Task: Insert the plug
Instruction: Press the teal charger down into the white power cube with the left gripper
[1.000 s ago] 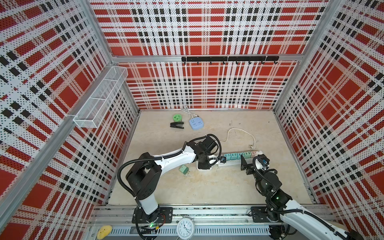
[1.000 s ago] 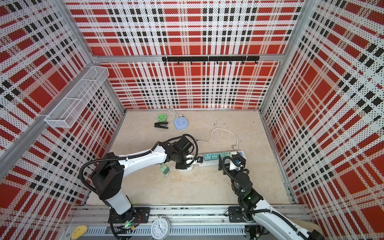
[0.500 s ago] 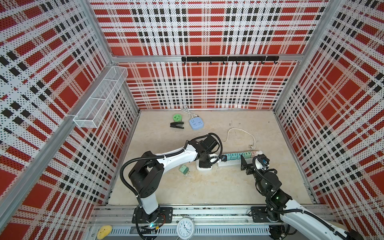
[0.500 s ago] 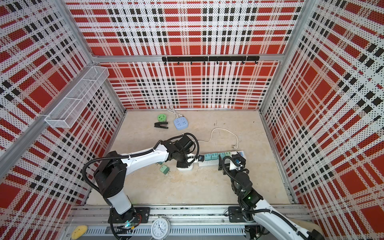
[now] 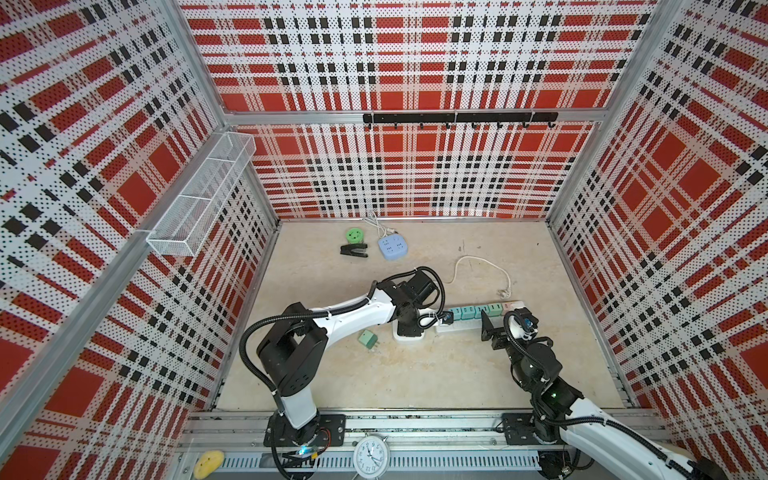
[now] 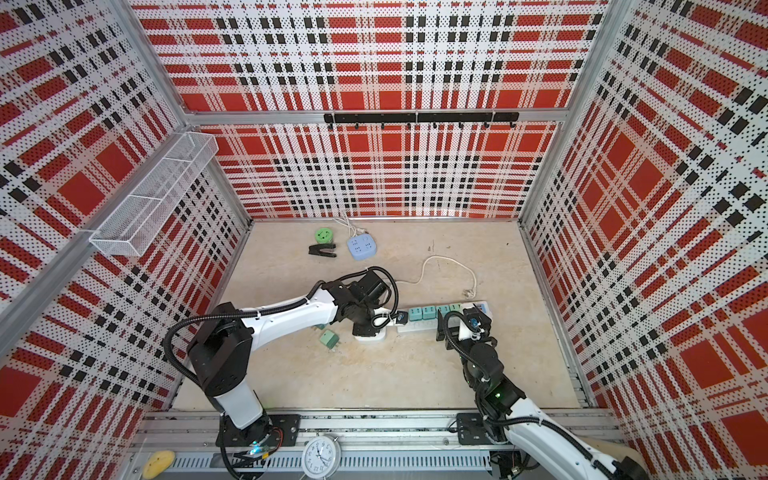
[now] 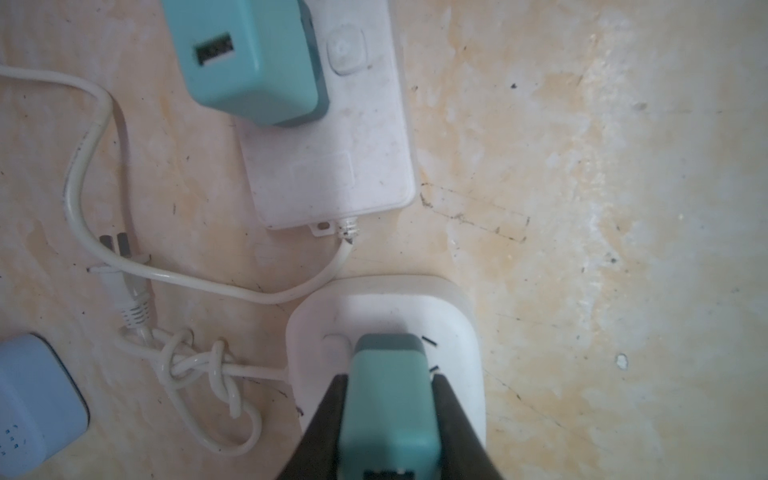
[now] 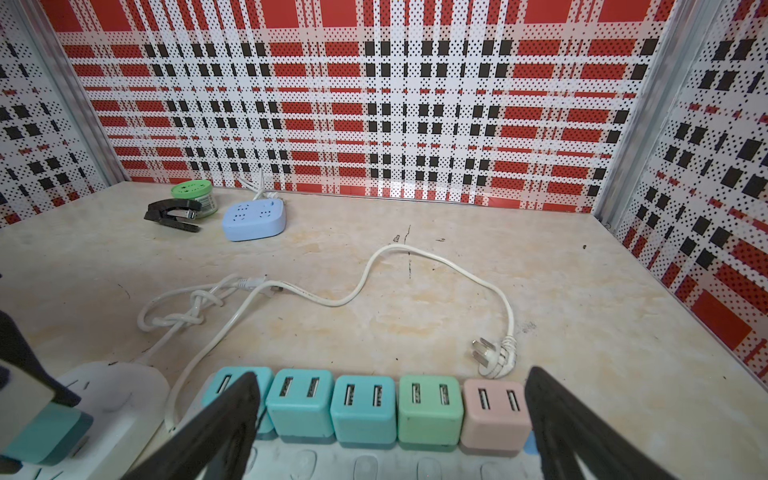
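Over the last second the left gripper (image 7: 390, 379) had sunk a little toward the white oval socket (image 7: 457, 316), while the right arm had kept its place. I saw the left jaws pinched nearly closed on the teal plug (image 7: 388, 415). Its darker base touched the socket's face beside two open slits; whether its prongs had gone in I could not tell. That socket lay on the desk (image 5: 415, 374) just off the end of the white power strip (image 8: 374, 465). Five chargers (image 8: 365, 407) stood in the strip in one row: three teal, one green, one pink. The right gripper (image 8: 392, 376) hung with its jaws fully spread, straddling that row and gripping nothing. A loose green charger (image 5: 368, 338) lay near the left arm. At the back stood a lidded green jar (image 5: 354, 235), its contents hidden. A wire basket (image 5: 199, 199) hung on the left wall.
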Action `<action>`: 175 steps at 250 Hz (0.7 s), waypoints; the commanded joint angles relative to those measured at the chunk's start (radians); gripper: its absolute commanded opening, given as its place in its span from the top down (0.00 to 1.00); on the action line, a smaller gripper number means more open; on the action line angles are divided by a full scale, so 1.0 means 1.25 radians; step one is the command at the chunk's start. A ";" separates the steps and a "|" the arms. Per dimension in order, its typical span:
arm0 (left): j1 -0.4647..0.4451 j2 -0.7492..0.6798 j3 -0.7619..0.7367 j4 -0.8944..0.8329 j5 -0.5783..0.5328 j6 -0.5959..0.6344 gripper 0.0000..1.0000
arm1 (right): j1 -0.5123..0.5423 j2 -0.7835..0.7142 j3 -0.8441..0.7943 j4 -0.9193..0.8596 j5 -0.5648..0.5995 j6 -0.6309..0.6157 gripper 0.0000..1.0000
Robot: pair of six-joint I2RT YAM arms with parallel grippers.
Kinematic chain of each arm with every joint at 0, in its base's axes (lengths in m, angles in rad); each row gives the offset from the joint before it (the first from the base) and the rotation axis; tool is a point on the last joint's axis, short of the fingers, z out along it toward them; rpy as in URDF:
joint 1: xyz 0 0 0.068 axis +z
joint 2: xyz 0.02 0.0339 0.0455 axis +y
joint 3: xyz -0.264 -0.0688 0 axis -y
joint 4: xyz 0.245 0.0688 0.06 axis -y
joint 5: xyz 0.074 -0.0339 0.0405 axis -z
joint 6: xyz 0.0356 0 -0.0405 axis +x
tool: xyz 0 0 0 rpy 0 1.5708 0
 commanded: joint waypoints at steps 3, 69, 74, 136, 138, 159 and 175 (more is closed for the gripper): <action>-0.009 -0.029 -0.002 -0.022 -0.001 -0.001 1.00 | -0.004 0.006 0.023 0.036 -0.008 0.005 0.00; -0.010 -0.029 0.005 -0.044 -0.016 -0.022 1.00 | -0.007 0.010 0.024 0.037 -0.010 0.007 0.00; -0.010 -0.027 0.005 -0.045 -0.014 -0.022 1.00 | -0.007 0.010 0.024 0.037 -0.010 0.007 0.00; -0.005 0.005 0.023 -0.054 0.030 -0.026 1.00 | -0.009 0.010 0.024 0.034 -0.013 0.007 0.00; -0.004 0.005 0.024 -0.054 0.031 -0.026 1.00 | -0.008 0.010 0.024 0.035 -0.013 0.007 0.00; 0.002 0.008 0.024 -0.048 0.051 -0.030 1.00 | -0.009 0.011 0.024 0.035 -0.013 0.007 0.00; 0.007 0.006 0.020 -0.036 0.067 -0.032 1.00 | -0.009 0.013 0.025 0.034 -0.013 0.007 0.00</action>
